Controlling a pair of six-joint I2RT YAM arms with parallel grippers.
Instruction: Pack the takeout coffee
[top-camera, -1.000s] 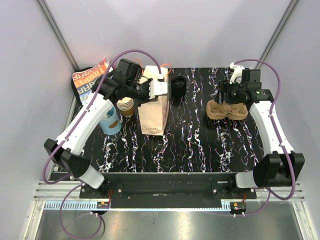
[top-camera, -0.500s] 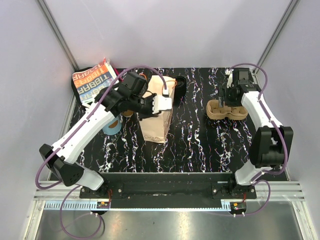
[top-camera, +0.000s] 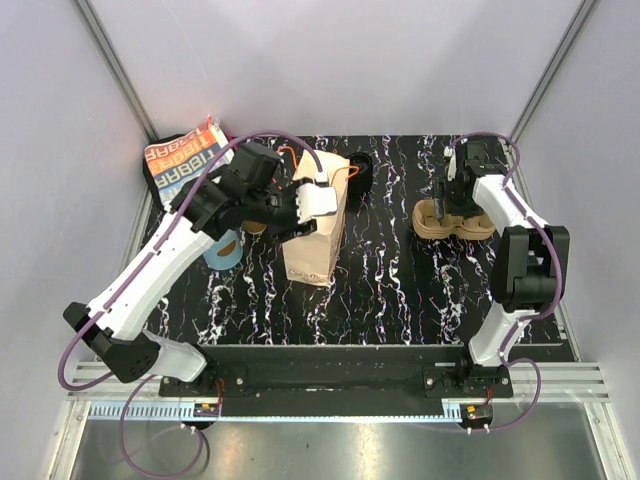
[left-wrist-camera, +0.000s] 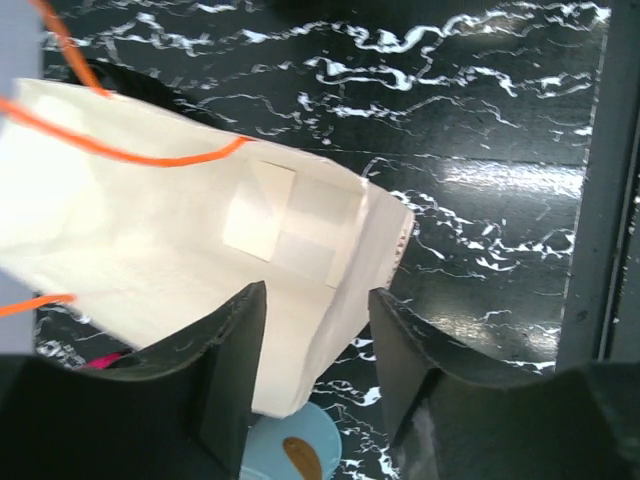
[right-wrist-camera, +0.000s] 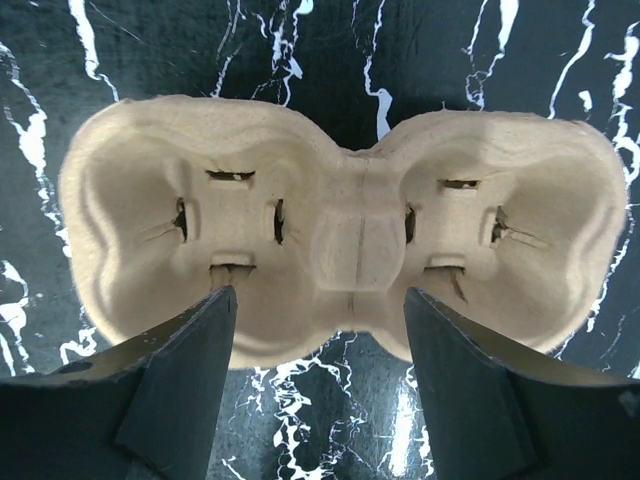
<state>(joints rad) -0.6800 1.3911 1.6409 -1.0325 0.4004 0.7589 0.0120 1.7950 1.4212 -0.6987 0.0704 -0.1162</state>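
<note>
L gripper (left-wrist-camera: 315, 298) jaws part-open over paper bag (top-camera: 312, 245) mouth, left-centre of tabletop (top-camera: 400, 290); R gripper (right-wrist-camera: 318, 296) jaws wide above cup tray (right-wrist-camera: 355, 235); I see takeout coffee (top-camera: 360, 167) left of bag.

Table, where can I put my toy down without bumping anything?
The widest bare patch of the black marbled table is the near strip, in front of the tan paper bag and the pulp cup tray. The gap between those two is free too. The far left corner is crowded: blue cup, printed packet, left arm.
</note>
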